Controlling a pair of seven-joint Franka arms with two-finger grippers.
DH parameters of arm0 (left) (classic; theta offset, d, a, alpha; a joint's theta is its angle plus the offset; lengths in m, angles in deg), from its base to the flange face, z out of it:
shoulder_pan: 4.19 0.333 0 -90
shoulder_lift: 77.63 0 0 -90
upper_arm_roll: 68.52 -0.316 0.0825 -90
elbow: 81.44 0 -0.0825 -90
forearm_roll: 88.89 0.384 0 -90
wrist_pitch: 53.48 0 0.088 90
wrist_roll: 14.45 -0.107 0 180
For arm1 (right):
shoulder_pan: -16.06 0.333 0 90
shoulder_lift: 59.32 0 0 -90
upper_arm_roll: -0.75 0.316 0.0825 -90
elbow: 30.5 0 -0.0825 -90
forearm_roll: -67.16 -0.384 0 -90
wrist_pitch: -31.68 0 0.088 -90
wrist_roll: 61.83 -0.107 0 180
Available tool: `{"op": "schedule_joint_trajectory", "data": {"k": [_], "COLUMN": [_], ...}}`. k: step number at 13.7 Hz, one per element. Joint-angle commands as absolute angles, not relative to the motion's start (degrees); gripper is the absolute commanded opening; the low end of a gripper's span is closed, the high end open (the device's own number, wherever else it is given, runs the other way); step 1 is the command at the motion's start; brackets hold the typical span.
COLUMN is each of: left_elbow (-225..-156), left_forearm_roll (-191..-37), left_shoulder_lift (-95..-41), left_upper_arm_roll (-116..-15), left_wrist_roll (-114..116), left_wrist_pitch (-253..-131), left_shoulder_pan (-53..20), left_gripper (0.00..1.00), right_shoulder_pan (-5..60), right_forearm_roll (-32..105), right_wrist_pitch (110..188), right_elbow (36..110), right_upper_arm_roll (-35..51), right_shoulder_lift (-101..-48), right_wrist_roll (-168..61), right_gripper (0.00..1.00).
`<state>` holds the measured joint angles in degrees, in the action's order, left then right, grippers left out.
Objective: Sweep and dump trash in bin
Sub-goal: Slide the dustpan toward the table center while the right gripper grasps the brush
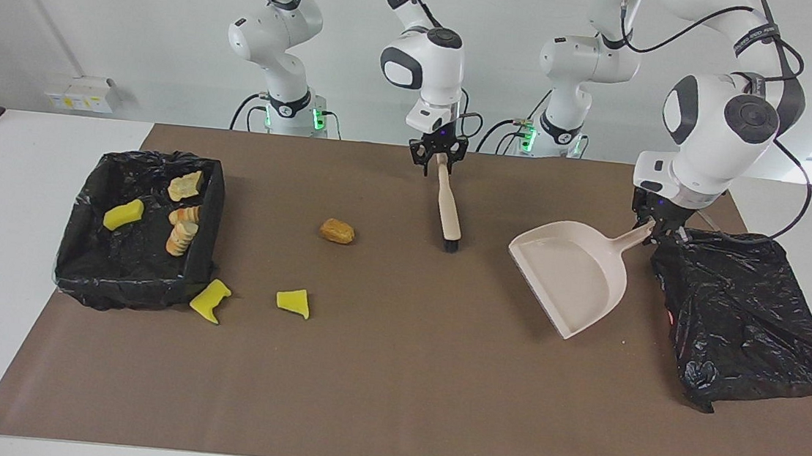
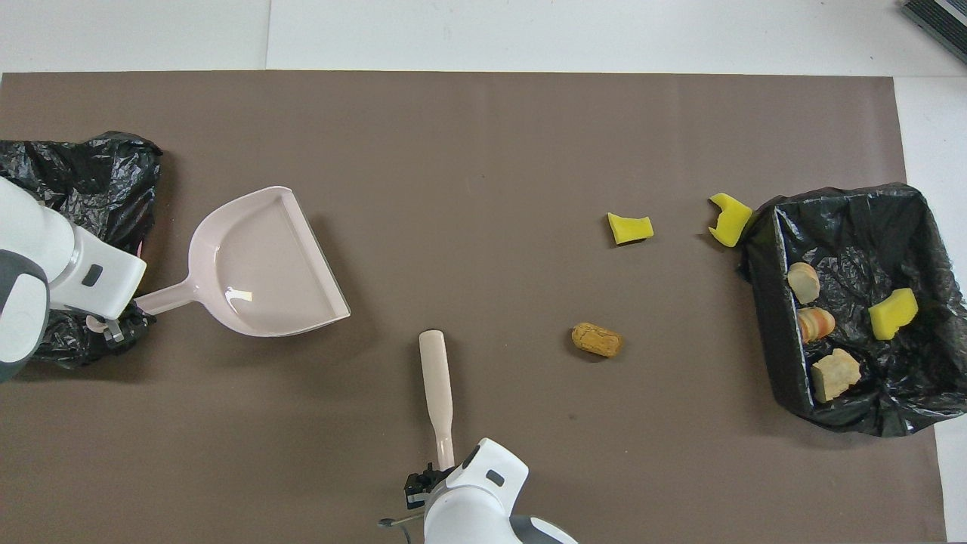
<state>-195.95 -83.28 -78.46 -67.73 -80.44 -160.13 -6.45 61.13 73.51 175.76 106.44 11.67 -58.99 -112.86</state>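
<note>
A: Trash, by count. Three scraps lie on the brown mat [image 1: 392, 388]: one brown bun-like lump [image 1: 337, 231] near the middle, one yellow sponge piece [image 1: 294, 302] farther from the robots than the lump, and a second yellow piece [image 1: 209, 300] touching or just beside the wall of the lined bin [image 1: 80, 258].

B: And inside the bin?

A: Four scraps: one yellow sponge [image 1: 123, 213] and three tan foam chunks [image 1: 185, 185] (two of them close together by the wall toward the table's middle). The bin sits at the right arm's end of the table.

B: Tools?

A: One brush [image 1: 448, 210] and one beige dustpan [image 1: 574, 276]. The brush lies between lump and dustpan, bristle end away from the robots. The right gripper [image 1: 439, 157] is at its handle end; whether its fingers have closed on the handle cannot be told.

B: The dustpan?

A: The left gripper [image 1: 652, 226] is clamped on the dustpan's handle, the pan's open mouth facing the bin. Beside it, at the left arm's end, lies one crumpled black bag [image 1: 744, 316].
</note>
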Motion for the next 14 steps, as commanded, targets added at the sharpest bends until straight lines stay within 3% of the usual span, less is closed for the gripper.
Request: {"op": "schedule_joint_trajectory", "data": {"k": [1,2,6,10,14], "left_elbow": [-201.92,-203.68,-205.36,-205.63,-205.28], "left_forearm_roll": [-82.21,-82.21,-80.98,-78.53,-78.61], "left_shoulder_lift": [-81.05,-81.41,-81.06,-79.22,-78.77], "left_upper_arm_roll": [-67.38,-67.38,-67.29,-67.2,-67.03], "left_wrist_roll": [-84.83,-85.11,-85.12,-84.33,-75.91], "left_wrist_pitch": [-164.74,-166.14,-168.25,-173.45,-172.57], "left_shoulder_pan": [-6.21,-6.47,-9.54,-12.0,-19.03], "left_gripper": [0.0,0.0,0.0,0.0,0.0], "right_shoulder_pan": [60.88,60.45,57.64,50.18,42.44], "right_forearm_roll": [75.86,75.86,75.78,75.6,79.0], "right_wrist_pitch": [174.86,173.28,167.14,151.33,141.13], "right_elbow": [104.95,103.99,102.4,95.55,91.76], "right_upper_arm_roll": [11.56,11.65,11.47,11.3,11.12], "right_shoulder_lift": [-59.49,-60.1,-56.52,-53.34,-53.25], "right_wrist_roll": [-114.48,-114.3,-113.87,-108.69,-105.43], "right_gripper": [0.13,0.0,0.0,0.0,0.0]}}
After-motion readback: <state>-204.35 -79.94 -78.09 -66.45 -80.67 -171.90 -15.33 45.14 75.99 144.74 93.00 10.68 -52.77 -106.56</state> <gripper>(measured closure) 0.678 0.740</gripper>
